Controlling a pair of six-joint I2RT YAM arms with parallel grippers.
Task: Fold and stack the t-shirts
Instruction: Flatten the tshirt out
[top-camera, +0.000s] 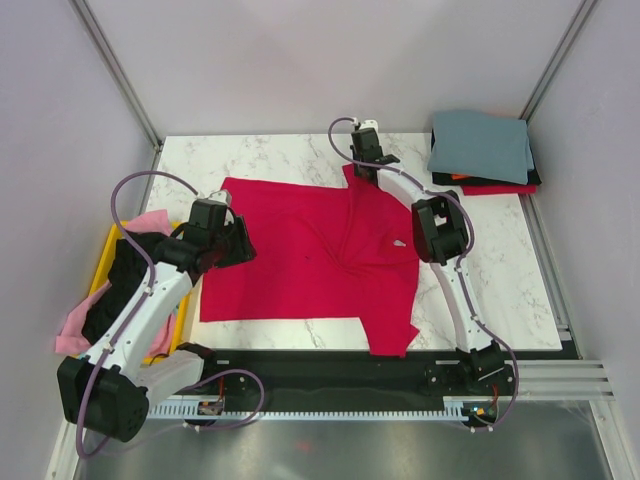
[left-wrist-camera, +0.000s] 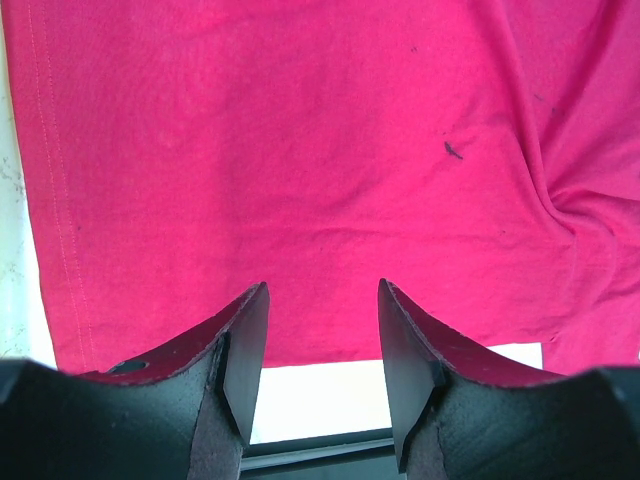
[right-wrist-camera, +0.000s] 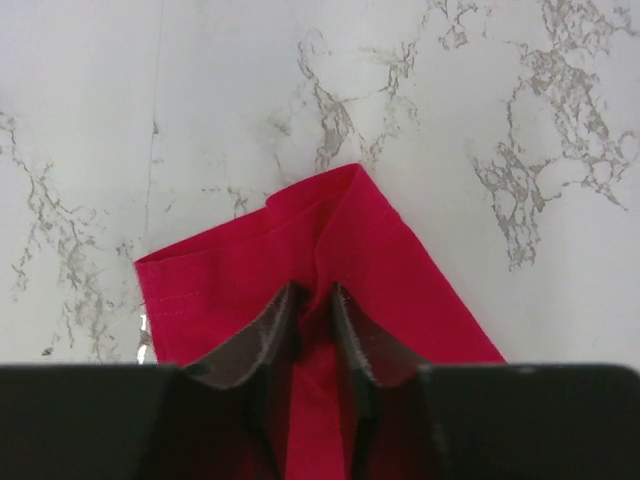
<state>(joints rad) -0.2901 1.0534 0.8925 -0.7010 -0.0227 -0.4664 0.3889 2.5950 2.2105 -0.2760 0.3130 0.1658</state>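
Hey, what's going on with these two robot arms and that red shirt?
Two robot arms are folding a red shirt spread on the marble table. The right gripper is pinching a fold of the far sleeve. The left gripper hangs open over the shirt's left edge, holding nothing. A stack of folded shirts, grey-blue on top, sits in the far right corner. A heap of shirts, pink and black, waits in the yellow bin.

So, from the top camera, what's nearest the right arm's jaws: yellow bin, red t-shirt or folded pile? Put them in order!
1. red t-shirt, its edge between the jaws.
2. folded pile, back right corner.
3. yellow bin, far left.
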